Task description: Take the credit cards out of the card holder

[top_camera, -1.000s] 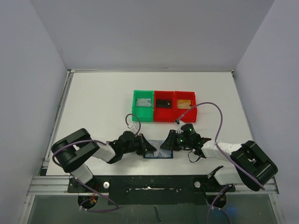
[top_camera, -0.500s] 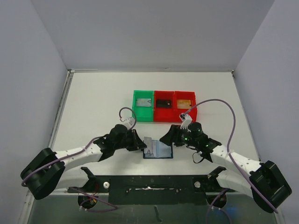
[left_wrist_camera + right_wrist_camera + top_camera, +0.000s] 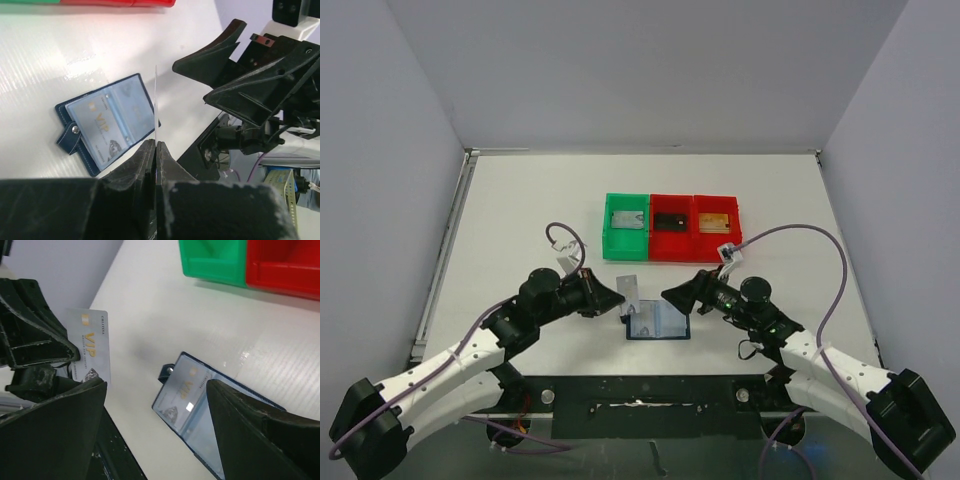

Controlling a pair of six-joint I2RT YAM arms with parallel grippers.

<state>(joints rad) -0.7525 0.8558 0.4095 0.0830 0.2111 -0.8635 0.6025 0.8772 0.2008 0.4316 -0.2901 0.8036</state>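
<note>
The navy card holder (image 3: 660,323) lies open on the table, and a pale card (image 3: 100,125) shows through its clear pocket. My left gripper (image 3: 616,300) is shut on a silver-grey credit card (image 3: 628,291), holding it upright just up and left of the holder and clear of it. In the left wrist view that card (image 3: 156,100) appears edge-on between the fingertips. In the right wrist view its VIP face (image 3: 91,347) shows. My right gripper (image 3: 678,297) hovers open above the holder's right side (image 3: 200,405) with nothing between its fingers.
A green bin (image 3: 626,226) and two red bins (image 3: 671,241) (image 3: 717,240) stand in a row behind the holder. They hold a grey, a black and a gold card in turn. The arms' black base rail (image 3: 640,400) runs just in front of the holder.
My left gripper has drawn the silver-grey card out of the holder and carried it up and to the left. My right gripper has opened, let go of the holder and risen above it.
</note>
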